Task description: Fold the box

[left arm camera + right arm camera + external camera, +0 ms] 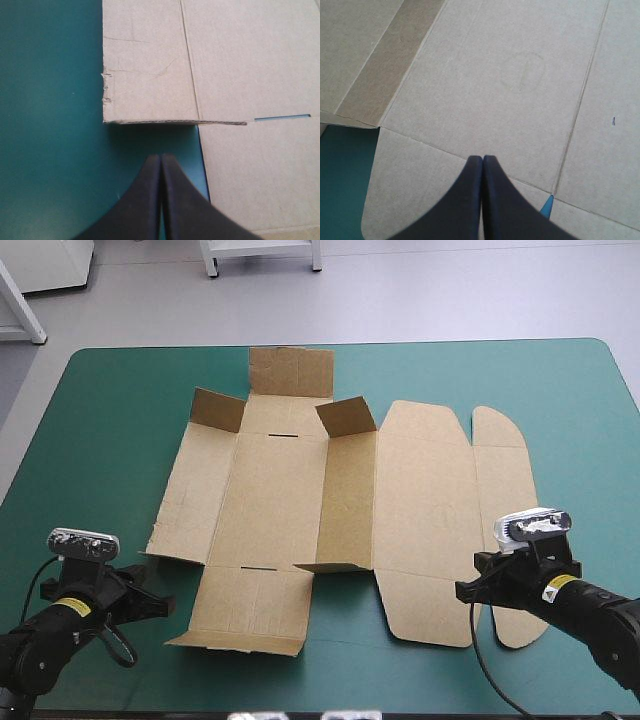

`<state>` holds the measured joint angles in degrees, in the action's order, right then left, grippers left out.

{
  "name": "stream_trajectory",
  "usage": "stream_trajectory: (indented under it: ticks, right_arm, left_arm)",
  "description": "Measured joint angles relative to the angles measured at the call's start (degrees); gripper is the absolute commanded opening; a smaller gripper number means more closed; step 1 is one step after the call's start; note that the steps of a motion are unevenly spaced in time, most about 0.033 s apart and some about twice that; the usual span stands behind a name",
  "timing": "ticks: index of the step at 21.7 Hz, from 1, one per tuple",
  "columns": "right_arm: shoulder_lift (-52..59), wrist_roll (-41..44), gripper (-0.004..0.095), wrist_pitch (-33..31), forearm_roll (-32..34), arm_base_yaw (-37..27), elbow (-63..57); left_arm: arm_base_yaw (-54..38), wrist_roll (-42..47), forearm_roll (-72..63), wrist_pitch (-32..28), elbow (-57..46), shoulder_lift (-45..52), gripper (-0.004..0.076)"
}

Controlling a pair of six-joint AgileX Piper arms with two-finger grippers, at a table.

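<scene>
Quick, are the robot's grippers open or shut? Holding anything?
Left gripper: closed, holding nothing, just off the box's corner.
Right gripper: closed, holding nothing, over the box.

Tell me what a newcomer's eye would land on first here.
The brown box is a cut sheet spread mostly flat across the middle of the teal-green table, with two flaps standing up toward its far side. Both grippers are shut at the near edge. The left gripper is off the box's near-left corner, and the right gripper is above its right-hand panel.
</scene>
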<state>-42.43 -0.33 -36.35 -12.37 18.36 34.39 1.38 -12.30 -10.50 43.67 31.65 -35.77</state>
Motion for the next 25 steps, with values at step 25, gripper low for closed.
stream_trajectory:
  ticks: [25]
  right_arm:
    - [-11.8, 2.6, -0.0019, -3.7, -0.5, 0.0, 11.2]
  left_arm:
    - [0.0, -0.1, -3.8, 7.3, 23.0, -25.8, 0.0014]
